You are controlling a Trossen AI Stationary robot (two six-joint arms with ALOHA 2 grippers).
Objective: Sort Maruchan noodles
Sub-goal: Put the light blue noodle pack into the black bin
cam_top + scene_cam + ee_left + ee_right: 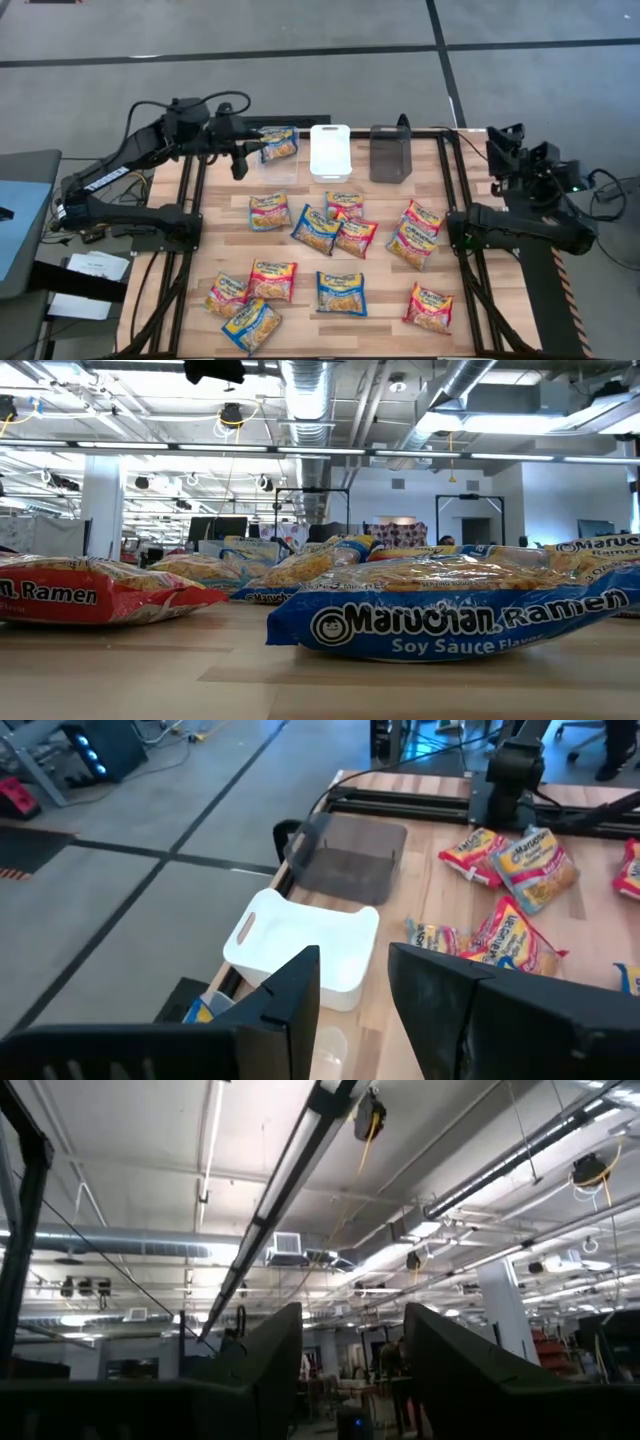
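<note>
Several Maruchan noodle packets lie flat on the wooden table, among them a red one [270, 210], a blue one [341, 293] and a blue Soy Sauce one [440, 620]. One blue packet [278, 143] lies in the clear bin [282, 168] at the far edge. My left gripper [240, 168] hangs open just left of that bin with nothing between its fingers; its wrist view looks past them [355, 995] to the white bin [300, 940]. My right gripper [500, 140] stands open at the table's right edge and points up at the ceiling [350, 1370].
The white bin [330, 150] and the dark bin [390, 152] stand in a row with the clear bin along the far edge. Black frame rails [190, 200] run along the table's left and right sides. Bare wood shows between the packet clusters.
</note>
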